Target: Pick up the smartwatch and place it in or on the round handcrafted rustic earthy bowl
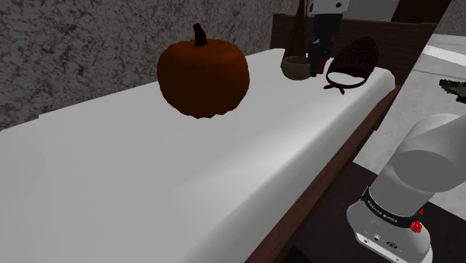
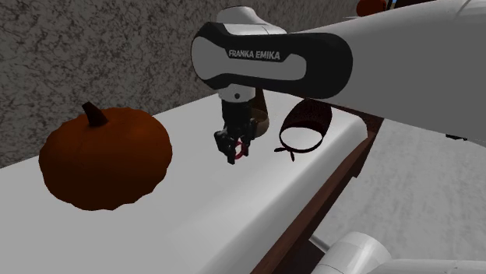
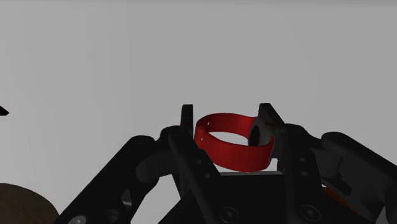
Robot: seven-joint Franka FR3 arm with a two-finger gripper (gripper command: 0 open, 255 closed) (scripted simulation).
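My black gripper point(image 3: 227, 121) is shut on a red smartwatch point(image 3: 232, 153); the fingers clasp its band from both sides, and the grey watch face rests against one finger. In the second exterior view the gripper point(image 2: 234, 154) hangs a little above the white tabletop with the red watch point(image 2: 241, 149) in it. The brown round bowl point(image 2: 262, 118) stands just behind the gripper there. In the shoulder view the bowl point(image 1: 296, 66) sits at the far end of the table, with the gripper point(image 1: 320, 60) right beside it. Part of the bowl's rim point(image 3: 19, 203) also appears off to one side of the fingers.
A large orange pumpkin point(image 1: 202, 71) stands mid-table against the stone wall. A dark red bonnet-like cloth with ties point(image 1: 354, 64) lies near the table's far corner, beside the bowl. The table's dark wooden edge point(image 1: 328, 172) runs along the robot's side.
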